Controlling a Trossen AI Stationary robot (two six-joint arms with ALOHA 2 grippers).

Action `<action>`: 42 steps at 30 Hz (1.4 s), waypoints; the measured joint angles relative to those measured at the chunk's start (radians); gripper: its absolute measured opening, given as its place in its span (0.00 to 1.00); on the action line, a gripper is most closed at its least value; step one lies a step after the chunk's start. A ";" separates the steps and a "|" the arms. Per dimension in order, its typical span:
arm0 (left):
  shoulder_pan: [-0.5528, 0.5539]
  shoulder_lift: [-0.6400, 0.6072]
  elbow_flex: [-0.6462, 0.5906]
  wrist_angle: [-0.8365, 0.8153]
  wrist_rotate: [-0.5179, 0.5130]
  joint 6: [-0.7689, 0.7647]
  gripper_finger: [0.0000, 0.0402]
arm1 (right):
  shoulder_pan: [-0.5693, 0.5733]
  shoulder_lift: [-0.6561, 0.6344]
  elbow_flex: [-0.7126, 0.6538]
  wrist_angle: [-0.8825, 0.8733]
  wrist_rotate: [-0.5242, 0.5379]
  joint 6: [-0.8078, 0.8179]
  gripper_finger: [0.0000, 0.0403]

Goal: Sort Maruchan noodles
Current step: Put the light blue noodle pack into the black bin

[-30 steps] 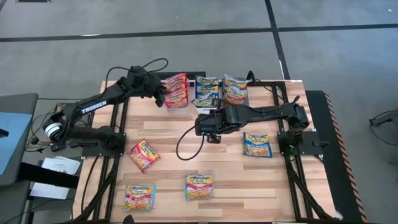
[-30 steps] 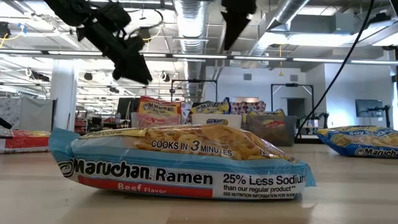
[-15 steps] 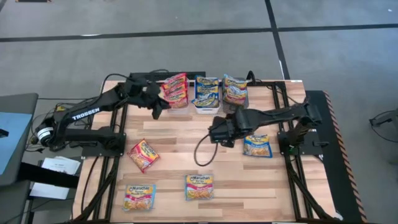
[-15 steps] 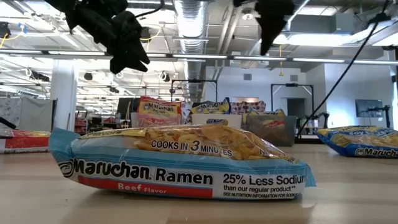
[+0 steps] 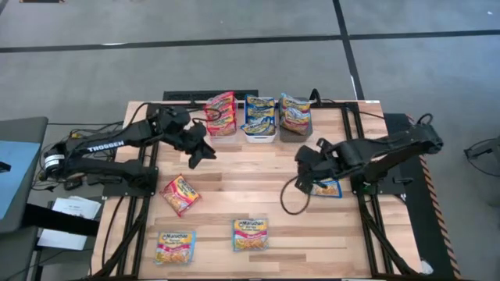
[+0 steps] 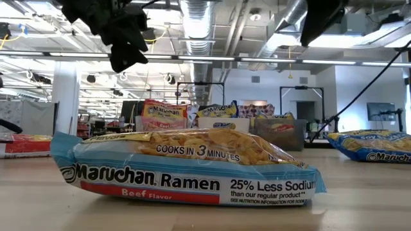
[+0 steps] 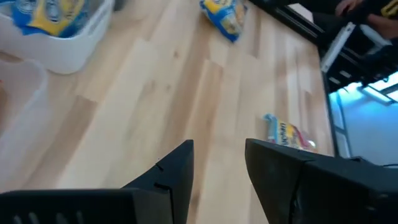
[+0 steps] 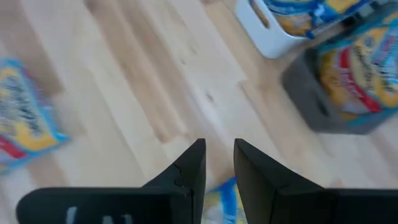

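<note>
Several Maruchan noodle packets lie flat on the wooden table: a red one (image 5: 180, 193), a pink one (image 5: 174, 246), a blue one (image 5: 250, 234) near the front edge, and a blue one (image 5: 326, 187) at the right. More packets stand in the three bins at the far edge. My left gripper (image 5: 207, 150) hangs open over bare wood in front of the clear bin (image 5: 221, 117), with nothing between its fingers (image 7: 180, 168). My right gripper (image 5: 301, 172) hovers open by the left edge of the right blue packet (image 8: 221, 199) and holds nothing.
The clear bin holds red packets, the white bin (image 5: 259, 134) blue ones, and the dark grey bin (image 5: 295, 129) blue-and-red ones. A black cable (image 5: 289, 203) loops below my right arm. Bare wood lies in the table's middle. Dark frame rails run along both sides.
My left gripper has drawn back from the clear bin toward the table's near edge and swung round. My right gripper has travelled from the middle toward the table's right edge, rolling as it went, to above the right blue packet. No packet has moved.
</note>
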 joint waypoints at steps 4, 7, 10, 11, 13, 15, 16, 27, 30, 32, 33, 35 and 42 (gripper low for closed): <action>-0.058 -0.004 0.000 0.000 0.001 -0.037 0.32 | 0.059 -0.019 -0.014 0.037 0.000 0.067 0.27; -0.099 -0.006 0.000 -0.002 0.010 -0.055 0.32 | 0.089 -0.011 -0.014 0.097 -0.012 0.069 0.27; -0.138 -0.009 0.000 -0.002 0.022 -0.075 0.32 | 0.096 0.009 -0.013 0.170 -0.086 0.033 0.27; -0.151 -0.009 0.000 -0.003 0.023 -0.081 0.32 | 0.096 0.018 -0.013 0.189 -0.114 0.014 0.27; -0.177 -0.009 0.000 -0.002 0.023 -0.091 0.32 | 0.093 0.035 -0.013 0.235 -0.152 -0.016 0.27; -0.203 -0.009 0.000 -0.003 0.023 -0.100 0.32 | 0.087 0.054 -0.013 0.277 -0.179 -0.044 0.27; -0.216 -0.009 0.000 -0.004 0.023 -0.101 0.32 | 0.083 0.065 -0.013 0.291 -0.194 -0.060 0.27; -0.329 -0.009 0.000 -0.009 0.025 -0.178 0.32 | 0.022 0.148 -0.014 0.513 -0.325 -0.124 0.48; -0.356 -0.009 0.000 -0.008 0.025 -0.222 0.32 | 0.023 0.164 -0.010 0.623 -0.380 -0.169 0.54; -0.374 -0.009 0.000 -0.007 0.025 -0.249 0.32 | 0.034 0.166 -0.016 0.662 -0.389 -0.195 0.57; -0.383 -0.009 0.000 -0.007 0.025 -0.263 0.32 | 0.040 0.165 -0.016 0.703 -0.392 -0.205 0.58; -0.401 -0.009 0.000 -0.005 0.024 -0.290 0.32 | 0.052 0.177 -0.009 0.778 -0.392 -0.220 0.58; -0.479 -0.009 0.000 0.068 0.022 -0.375 0.32 | 0.089 0.257 -0.012 0.890 -0.390 -0.232 0.57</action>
